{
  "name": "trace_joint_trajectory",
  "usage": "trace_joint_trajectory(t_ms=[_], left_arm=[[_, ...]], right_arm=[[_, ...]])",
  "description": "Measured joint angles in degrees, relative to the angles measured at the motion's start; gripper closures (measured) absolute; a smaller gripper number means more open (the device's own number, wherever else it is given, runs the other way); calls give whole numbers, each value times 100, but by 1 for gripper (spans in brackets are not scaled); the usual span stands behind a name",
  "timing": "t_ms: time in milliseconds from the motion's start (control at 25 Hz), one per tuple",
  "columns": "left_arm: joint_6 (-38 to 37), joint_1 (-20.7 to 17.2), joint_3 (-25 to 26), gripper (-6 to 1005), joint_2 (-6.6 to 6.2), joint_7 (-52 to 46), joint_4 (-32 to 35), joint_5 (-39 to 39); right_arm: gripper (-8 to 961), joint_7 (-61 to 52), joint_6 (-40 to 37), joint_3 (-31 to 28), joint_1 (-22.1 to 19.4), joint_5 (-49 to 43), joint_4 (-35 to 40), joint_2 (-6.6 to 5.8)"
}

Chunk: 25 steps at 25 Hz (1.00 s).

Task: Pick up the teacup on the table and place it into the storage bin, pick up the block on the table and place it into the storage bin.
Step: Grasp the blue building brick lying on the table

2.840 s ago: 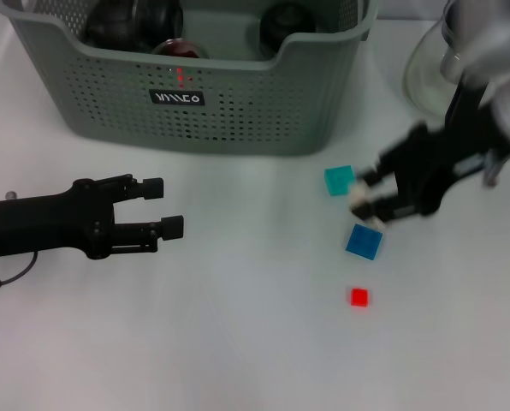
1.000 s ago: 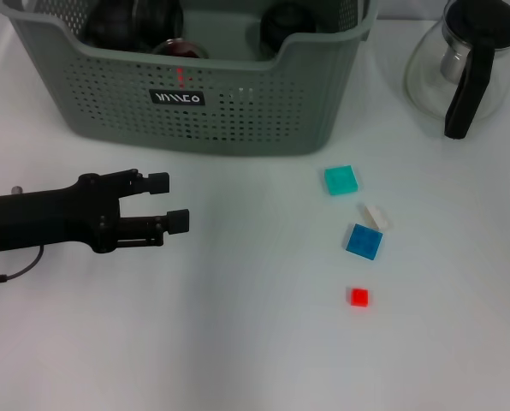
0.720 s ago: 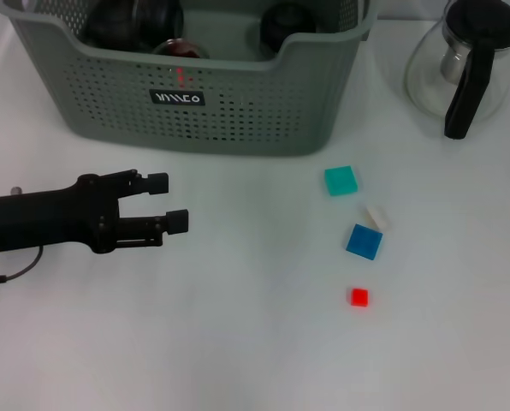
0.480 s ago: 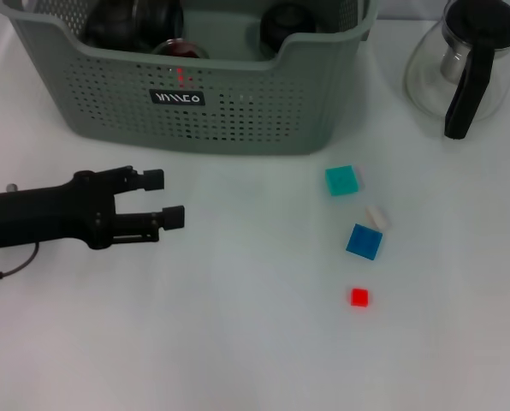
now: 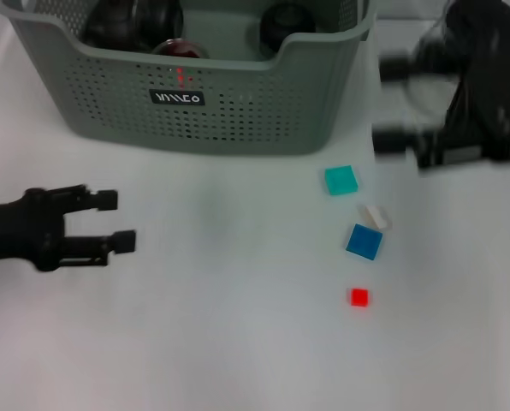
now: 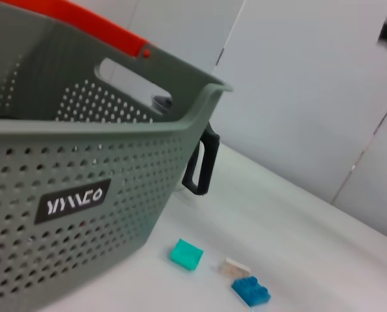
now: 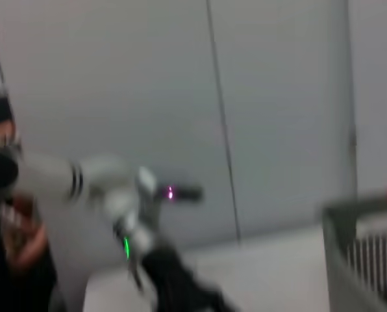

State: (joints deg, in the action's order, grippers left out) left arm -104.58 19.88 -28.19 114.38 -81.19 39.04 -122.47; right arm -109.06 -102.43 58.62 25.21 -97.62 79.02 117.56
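The grey-green storage bin (image 5: 238, 120) stands at the back of the table, with dark round vessels (image 5: 135, 17) inside it. No teacup shows on the table. Right of the bin lie a teal block (image 5: 340, 180), a small white block (image 5: 374, 216), a blue block (image 5: 364, 241) and a red block (image 5: 358, 297). My right gripper (image 5: 394, 103) is blurred at the back right, above and behind the teal block, open and empty. My left gripper (image 5: 118, 221) hangs open and empty at the front left. The left wrist view shows the bin (image 6: 83, 188) and the teal block (image 6: 186, 253).
The glass teapot is mostly hidden behind my right arm in the head view; its black handle (image 6: 203, 166) shows in the left wrist view beside the bin. The right wrist view is blurred, showing a wall and a bin rim (image 7: 359, 221).
My left gripper has drawn back to the left, away from the blocks. My right arm has swung into view at the back right, covering the teapot. The white block, held in my right gripper before, now lies on the table; the other blocks have not moved.
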Motion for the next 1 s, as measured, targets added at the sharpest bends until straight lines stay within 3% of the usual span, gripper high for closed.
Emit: trace_joint_trajectory(t_ms=[120, 240, 480, 720, 880, 1000], left_arm=[[-335, -137, 165, 138, -8, 41, 224, 0], [-618, -201, 361, 138, -12, 97, 340, 32], [-618, -126, 470, 138, 23, 111, 317, 21], [-513, -65, 472, 138, 80, 138, 238, 47], [-446, -53, 473, 138, 84, 229, 126, 49], [-360, -48, 473, 138, 84, 240, 77, 49]], right_arm=[[97, -615, -393, 44, 144, -1042, 723, 131], [96, -983, -711, 133, 503, -1809, 978, 236], [96, -1875, -871, 796, 1416, -3296, 911, 260], [96, -2644, -626, 1956, 2098, -4455, 245, 285], [96, -2867, -410, 2428, 2309, -4677, -250, 292], [97, -3271, 206, 2638, 2474, -4816, -950, 295]])
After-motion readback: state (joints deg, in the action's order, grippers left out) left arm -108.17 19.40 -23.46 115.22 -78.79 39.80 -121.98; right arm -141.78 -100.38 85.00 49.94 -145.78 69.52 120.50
